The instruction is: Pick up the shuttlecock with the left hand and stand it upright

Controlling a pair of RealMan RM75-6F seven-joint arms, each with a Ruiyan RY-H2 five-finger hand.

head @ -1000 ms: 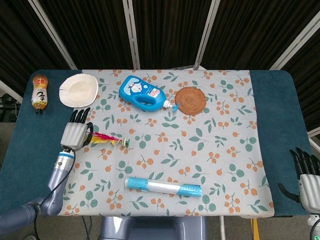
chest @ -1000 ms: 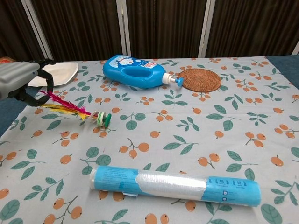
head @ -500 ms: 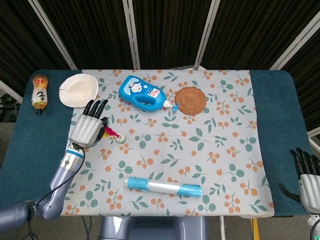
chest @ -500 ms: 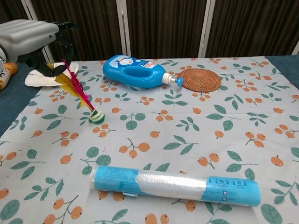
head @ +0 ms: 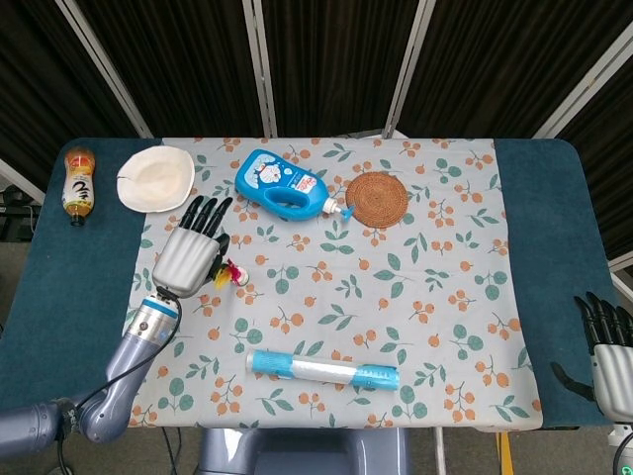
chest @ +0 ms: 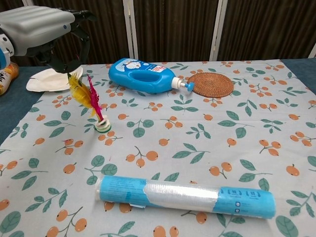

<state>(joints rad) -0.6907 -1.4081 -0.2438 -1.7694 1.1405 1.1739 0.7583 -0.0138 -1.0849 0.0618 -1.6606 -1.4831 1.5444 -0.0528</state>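
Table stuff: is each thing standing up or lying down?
shuttlecock: standing on its base, feathers up
left hand: above the feathers
blue bottle: lying down
plastic roll: lying down
sauce bottle: lying down
woven coaster: flat
white dish: flat

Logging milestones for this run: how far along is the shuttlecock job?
Done: the shuttlecock is off its side, base on the tablecloth, feathers up, leaning slightly.

In hand: the left robot hand sits right above the feather tips; the chest view does not settle whether it grips them.

Left: let go, pull clear, and see that it stays upright. The right robot hand hangs idle past the table edge.
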